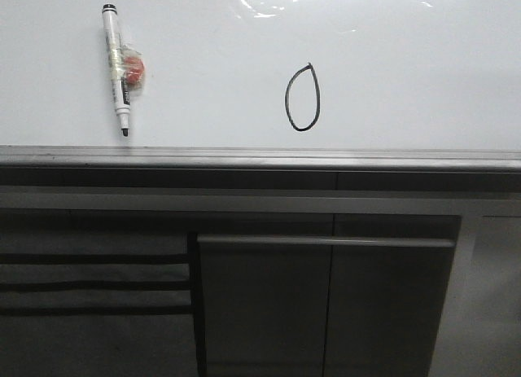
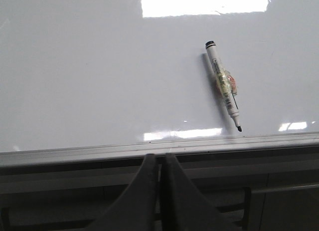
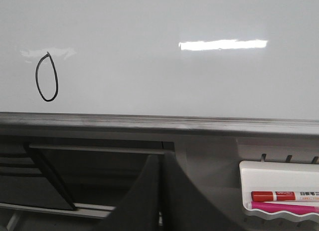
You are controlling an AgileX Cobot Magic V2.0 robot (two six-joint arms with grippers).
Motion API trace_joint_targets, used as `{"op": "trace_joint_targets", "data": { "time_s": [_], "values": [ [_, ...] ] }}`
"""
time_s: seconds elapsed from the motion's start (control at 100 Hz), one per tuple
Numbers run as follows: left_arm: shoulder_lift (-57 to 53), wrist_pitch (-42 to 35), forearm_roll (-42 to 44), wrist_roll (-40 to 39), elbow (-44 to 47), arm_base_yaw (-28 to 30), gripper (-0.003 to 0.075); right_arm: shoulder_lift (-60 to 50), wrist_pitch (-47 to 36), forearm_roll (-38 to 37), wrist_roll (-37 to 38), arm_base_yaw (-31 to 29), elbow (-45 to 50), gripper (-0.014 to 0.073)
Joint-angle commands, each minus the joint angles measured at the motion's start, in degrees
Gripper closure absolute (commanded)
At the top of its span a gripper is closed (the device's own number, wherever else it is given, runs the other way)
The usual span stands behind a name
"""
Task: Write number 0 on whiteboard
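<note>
The number 0 is a thin black oval drawn near the middle of the whiteboard; it also shows in the right wrist view. A white marker pen with a black tip lies uncapped on the board at the left, tip toward the grey edge strip; it also shows in the left wrist view. My left gripper is shut and empty, below the board's edge. My right gripper is shut and empty, also below the edge. Neither gripper shows in the front view.
A grey metal edge strip runs along the board's near side. Dark grey cabinet fronts lie below it. A white tray with a red and a pink marker hangs at the right below the board.
</note>
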Motion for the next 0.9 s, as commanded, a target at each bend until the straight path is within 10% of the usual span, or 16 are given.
{"op": "trace_joint_targets", "data": {
  "time_s": [0.0, 0.4, 0.89],
  "values": [
    [-1.5, -4.8, 0.2, -0.8, 1.4, -0.5, 0.0741, 0.3, -4.5, 0.4, 0.2, -0.3, -1.4, 0.0666],
    [-1.5, -4.8, 0.2, -0.8, 1.4, -0.5, 0.0741, 0.3, -4.5, 0.4, 0.2, -0.3, -1.4, 0.0666],
    [-1.5, -4.8, 0.2, -0.8, 1.4, -0.5, 0.0741, -23.7, -35.7, -1.3, 0.0, -0.4, 28.2, 0.0666]
  ]
}}
